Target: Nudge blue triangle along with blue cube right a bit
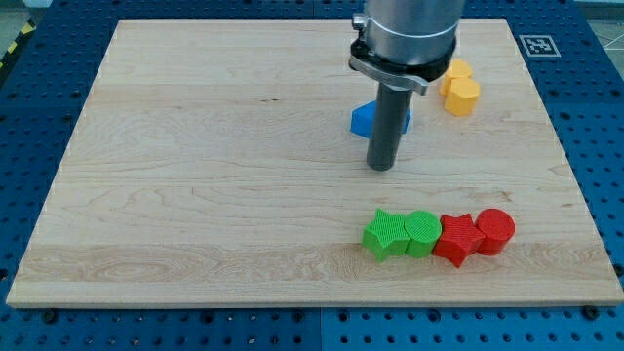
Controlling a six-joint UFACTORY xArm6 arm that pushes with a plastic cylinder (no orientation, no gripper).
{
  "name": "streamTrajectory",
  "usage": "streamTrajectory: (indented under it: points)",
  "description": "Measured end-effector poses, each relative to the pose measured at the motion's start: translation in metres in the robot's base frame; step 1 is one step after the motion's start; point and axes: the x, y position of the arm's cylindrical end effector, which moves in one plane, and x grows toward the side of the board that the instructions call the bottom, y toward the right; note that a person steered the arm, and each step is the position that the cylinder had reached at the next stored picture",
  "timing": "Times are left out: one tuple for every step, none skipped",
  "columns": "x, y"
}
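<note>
Row of 4 blocks [426,234] nr board [195,146] btm-right; block pair [460,95] (touching) top-right.

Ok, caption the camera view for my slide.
My tip rests just below the blue blocks on the wooden board.

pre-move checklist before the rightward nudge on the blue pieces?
1. My tip visible: ok, it sits just below the blue block.
2. Tip on the blue block's left side for a rightward push: not ok, it is under it, slightly right.
3. Both blue pieces identifiable: cannot tell, the rod hides most of the blue shape.
4. Path to the view's right free: not ok, the yellow blocks lie close on that side.
5. Green blocks and red blocks clear of the push: ok, they sit near the view's bottom.
</note>
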Motion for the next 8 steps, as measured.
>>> streamTrajectory:
  points:
    - [-0.001, -0.023]
    - [-0.001, -0.046]
    - [-0.004, -0.069]
    - [-0.011, -0.084]
    - [-0.023, -0.085]
    - [-0.031, -0.085]
    - [-0.031, -0.085]
    - [-0.031, -0.084]
